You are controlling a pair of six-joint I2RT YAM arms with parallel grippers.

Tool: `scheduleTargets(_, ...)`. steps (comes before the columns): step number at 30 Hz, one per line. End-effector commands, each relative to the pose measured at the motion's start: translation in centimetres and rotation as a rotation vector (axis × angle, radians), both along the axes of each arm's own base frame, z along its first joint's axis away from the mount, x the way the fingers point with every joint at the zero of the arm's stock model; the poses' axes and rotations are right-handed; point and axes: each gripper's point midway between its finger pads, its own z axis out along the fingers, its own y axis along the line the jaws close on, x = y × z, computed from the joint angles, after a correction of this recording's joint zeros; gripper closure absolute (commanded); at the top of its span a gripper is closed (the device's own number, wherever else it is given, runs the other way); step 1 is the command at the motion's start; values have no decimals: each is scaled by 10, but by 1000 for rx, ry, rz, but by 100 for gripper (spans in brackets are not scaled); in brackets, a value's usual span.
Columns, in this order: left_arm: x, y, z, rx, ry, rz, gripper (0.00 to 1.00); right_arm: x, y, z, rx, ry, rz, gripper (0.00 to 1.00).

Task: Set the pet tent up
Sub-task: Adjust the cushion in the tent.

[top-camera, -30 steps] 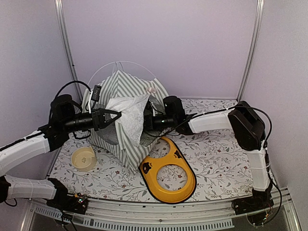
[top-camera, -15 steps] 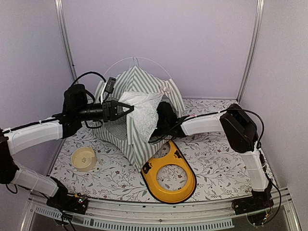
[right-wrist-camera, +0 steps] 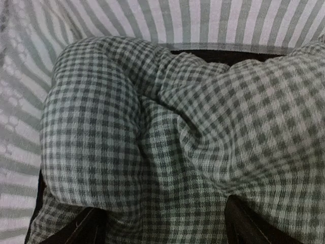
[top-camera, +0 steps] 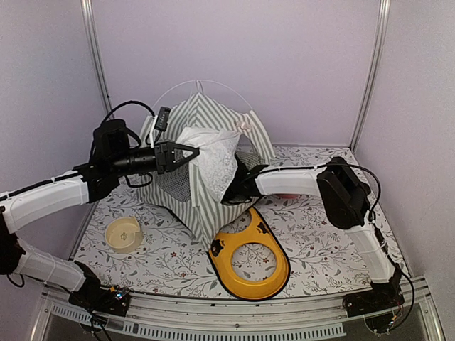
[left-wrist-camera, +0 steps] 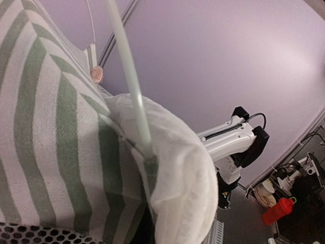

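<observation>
my left pincer (top-camera: 190,150) is pressed together on the tent (top-camera: 206,117), at the spot where the thin white pole (left-wrist-camera: 127,76) runs into the seam beside the white mesh flap (top-camera: 217,163); i judge the hold is there to keep the roof lifted and the pole bowed, so the striped cloth stands up instead of sagging; the tent rises above and behind this pincer, tilted to its far side, its base on the table (top-camera: 320,234) just beneath; well below the pincer, near my left arm's lower part, sits a small bowl (top-camera: 123,234), apart from the tent and of no use to this step; below and to the right of the flap lies a yellow ring (top-camera: 249,259), touching or nearly touching the tent's near corner, i cannot tell which; my right pincer (right-wrist-camera: 162,226) is reached in through the tent's opening, hidden by cloth from above; its own camera shows the two fingers (right-wrist-camera: 91,226) standing apart, with the checked cushion (right-wrist-camera: 152,132) bunched right ahead of them and swelling into the gap, striped wall beyond it; nothing looks pinched; i take it the arm is in there to settle the cushion on the floor and push the walls outward; the tent looks mostly raised, not squared.
</observation>
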Motion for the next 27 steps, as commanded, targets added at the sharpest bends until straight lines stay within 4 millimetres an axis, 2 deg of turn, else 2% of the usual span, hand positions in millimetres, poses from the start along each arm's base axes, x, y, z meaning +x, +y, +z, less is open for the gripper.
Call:
scheduleTargets(1,31,51,47,-68,-106,338,100,-5,-11,69,105,-101,36,17)
scheduleTargets(2,37,60,43,-62,-80,393,100,-8,-15,87,150,-111,37,17)
scheduleTargets(3,42,67,38,-53,-53,435,100,-12,-20,89,168,-103,40,16)
scheduleTargets(5,44,74,32,-47,-28,467,100,-16,-27,105,221,-111,42,16)
scheduleTargets(8,45,73,28,-44,-1,464,100,-20,-34,122,264,-136,28,16)
scheduleTargets(14,48,73,17,-25,43,476,100,-3,-50,144,328,-117,-57,16)
scheduleTargets(19,54,78,9,-3,81,521,100,-4,-62,168,376,-125,-81,19)
scheduleTargets(27,51,73,16,-9,100,489,100,7,-107,202,338,-285,-245,26)
